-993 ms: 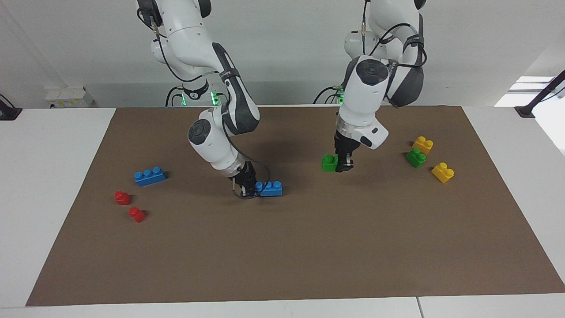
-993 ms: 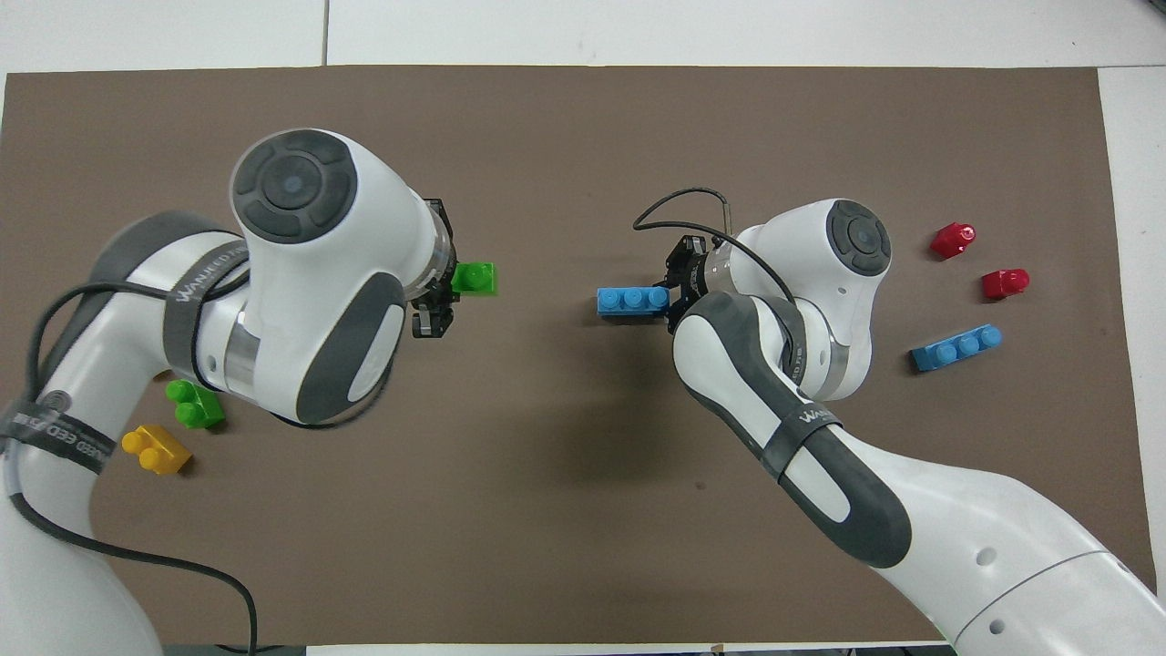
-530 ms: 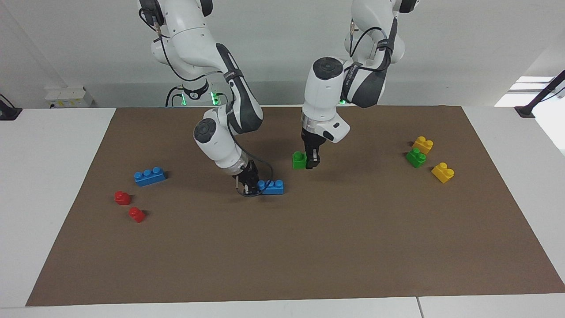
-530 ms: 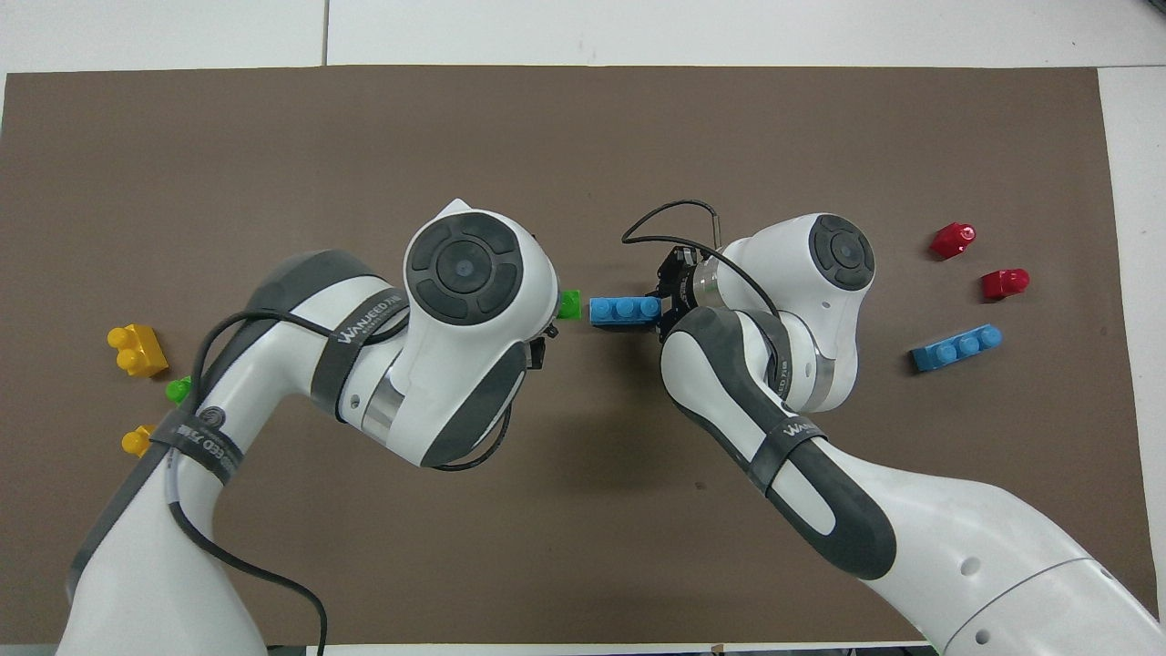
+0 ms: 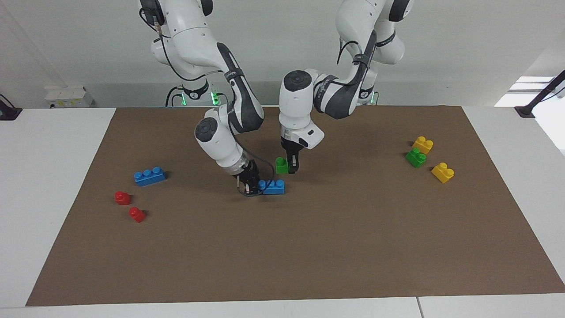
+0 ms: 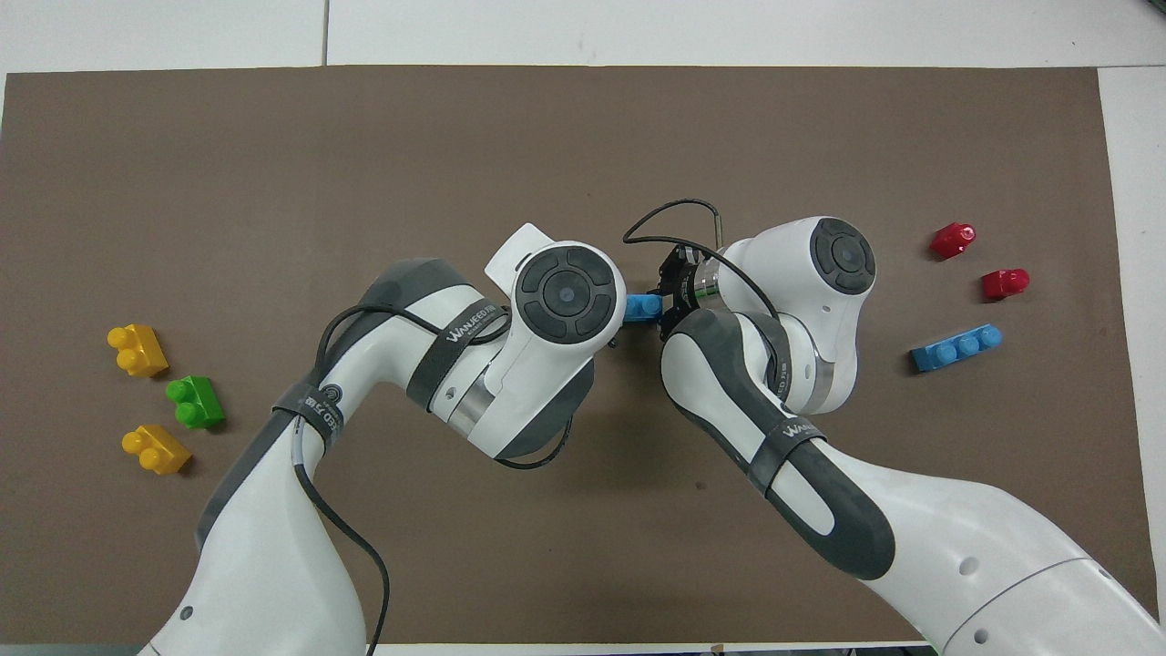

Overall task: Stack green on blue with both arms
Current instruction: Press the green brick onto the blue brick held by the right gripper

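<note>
Bricks lie scattered over a brown mat [image 5: 309, 247] that covers most of the white table [image 5: 48, 176], and both arms are working near its middle. The right gripper [image 5: 248, 184] is down at the mat, clamped on one end of a blue brick [image 5: 273, 187] that rests flat there with its studs up. In the overhead view only a short piece of this blue brick [image 6: 640, 308] shows between the two arms' wrists.

The left gripper [image 5: 291, 166] hangs in the air over the blue brick, pinching a green brick [image 5: 281, 165] by one side, studs up. The green brick is clear of the blue one, a little above it and not touching. From overhead the left arm's wrist hides this brick altogether.

Toward the right arm's end of the mat a second blue brick [image 5: 150, 176] lies alone, with two red bricks [image 5: 122, 197] [image 5: 137, 214] near it, farther from the robots. Toward the left arm's end a second green brick [image 5: 416, 157] sits between two yellow bricks [image 5: 422, 144] [image 5: 442, 172], touching or nearly touching the one nearer the robots; I cannot tell which. All of these are well apart from the grippers.
</note>
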Robot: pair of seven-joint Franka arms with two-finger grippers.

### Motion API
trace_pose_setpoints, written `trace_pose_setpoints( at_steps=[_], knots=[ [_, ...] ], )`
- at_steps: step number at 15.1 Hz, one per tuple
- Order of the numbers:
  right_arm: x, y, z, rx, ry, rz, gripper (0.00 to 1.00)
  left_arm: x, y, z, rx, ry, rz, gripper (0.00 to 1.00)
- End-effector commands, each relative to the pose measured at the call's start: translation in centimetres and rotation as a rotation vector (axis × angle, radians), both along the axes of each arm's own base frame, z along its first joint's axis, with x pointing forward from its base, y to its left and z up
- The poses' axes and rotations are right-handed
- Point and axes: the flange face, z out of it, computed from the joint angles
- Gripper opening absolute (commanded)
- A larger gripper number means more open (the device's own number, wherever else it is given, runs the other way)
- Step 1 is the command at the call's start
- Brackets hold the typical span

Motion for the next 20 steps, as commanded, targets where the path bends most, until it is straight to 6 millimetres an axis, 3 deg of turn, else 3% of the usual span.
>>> trace_pose_setpoints(
  at_steps=[1,11,20],
  knots=[
    [-0.9,-0.2,0.5,-0.004,-0.013,-0.012,0.0,0.6,-1.3,-0.6,-0.013,-0.039,-0.003,0.0],
    [-0.9,-0.5,0.2,-0.008,-0.023,-0.017,0.0,0.5,-2.4,-2.6,-0.024,-0.061,-0.022,0.0],
    [-1.0,-0.8,-0.2,-0.014,-0.04,-0.026,0.0,0.9,-2.1,-3.2,-0.038,-0.102,-0.031,0.0]
  ],
)
